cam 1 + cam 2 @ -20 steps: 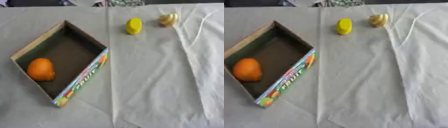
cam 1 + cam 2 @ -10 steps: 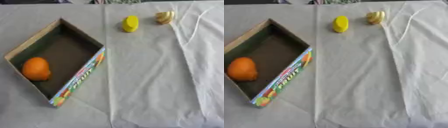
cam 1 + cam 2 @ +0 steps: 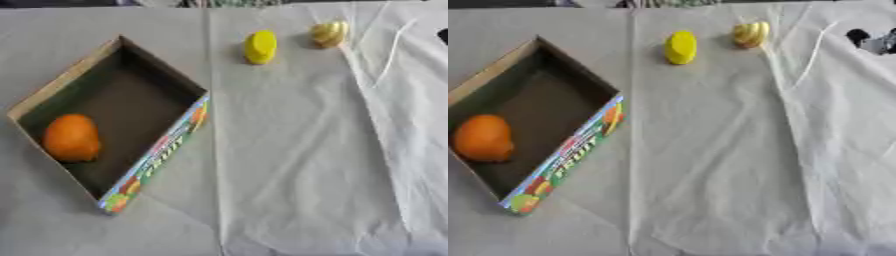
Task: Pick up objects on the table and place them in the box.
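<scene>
Box [image 3: 157, 157] w/ orange fruit [image 3: 71, 138] inside, right hand [image 3: 871, 41] at edge, fingers' state unclear

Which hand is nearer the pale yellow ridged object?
Right. The right hand is at the right edge, right of the pale yellow ridged object; the left hand is unseen.

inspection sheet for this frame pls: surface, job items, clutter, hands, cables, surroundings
Surface: table under a wrinkled pale cloth.
Job's things: open box at left, set askew, with an orange fruit inside; yellow object and pale yellow ridged object lie apart on the cloth at the far side, outside the box.
Clutter: nothing seen.
Hands: a dark part shows at the right edge, far side; too little to tell what it is. No left hand in view.
Cables: nothing seen.
Surroundings: dark strip along the far edge, unclear.
</scene>
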